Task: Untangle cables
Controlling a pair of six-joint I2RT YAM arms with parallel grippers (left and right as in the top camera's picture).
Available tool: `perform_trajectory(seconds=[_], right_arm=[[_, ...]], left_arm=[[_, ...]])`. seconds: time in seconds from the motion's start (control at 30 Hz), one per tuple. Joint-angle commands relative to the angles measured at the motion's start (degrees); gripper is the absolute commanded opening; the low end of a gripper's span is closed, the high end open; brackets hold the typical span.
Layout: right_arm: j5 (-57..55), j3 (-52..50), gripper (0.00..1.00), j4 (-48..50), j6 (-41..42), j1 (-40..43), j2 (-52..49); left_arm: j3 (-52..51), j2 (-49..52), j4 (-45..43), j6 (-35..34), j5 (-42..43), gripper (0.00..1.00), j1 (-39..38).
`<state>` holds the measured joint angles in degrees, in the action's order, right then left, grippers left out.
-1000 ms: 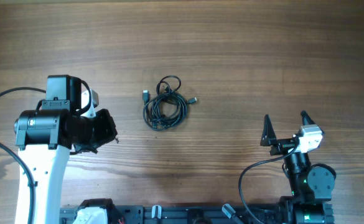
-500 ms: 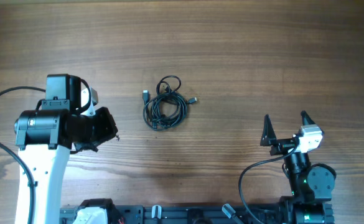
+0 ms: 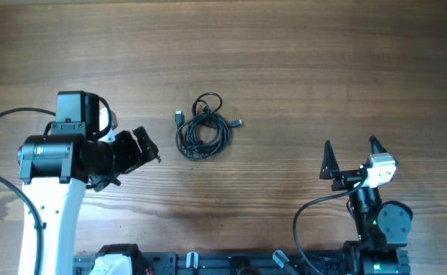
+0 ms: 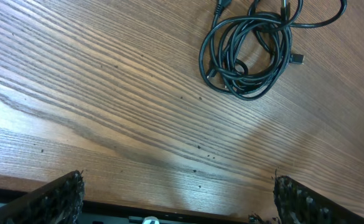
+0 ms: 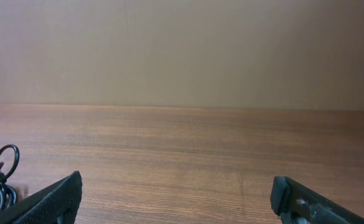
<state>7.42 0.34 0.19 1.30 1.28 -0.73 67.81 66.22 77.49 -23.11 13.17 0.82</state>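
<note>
While left hand (image 3: 148,147) and right hand (image 3: 351,145) spread wide, cables (image 3: 202,130) form one tangle.

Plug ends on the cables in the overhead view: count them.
2: one plug end sticks out at the upper left of the tangled cables, the other at their right side. More may be hidden inside the coil.

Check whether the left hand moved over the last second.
Only its fingers did. Overhead, the left hand has stayed in place and opened its fingers, near the tangled bundle of thin black cables, which has not moved.
</note>
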Motion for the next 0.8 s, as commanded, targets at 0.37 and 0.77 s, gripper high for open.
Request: perform_trajectory(seconds=[0.37,0.77], right_arm=[[-0.83,-0.04,1.00,0.20,0.61,-0.35,0.31],[-0.83,-0.04,1.00,0.20,0.61,-0.35,0.31]], left_arm=[[-0.46,0.28,-1.03,-3.08,-6.25,1.00,0.15],[-8.31,0.31,-5.97,-3.10,-6.21,1.00,0.15]])
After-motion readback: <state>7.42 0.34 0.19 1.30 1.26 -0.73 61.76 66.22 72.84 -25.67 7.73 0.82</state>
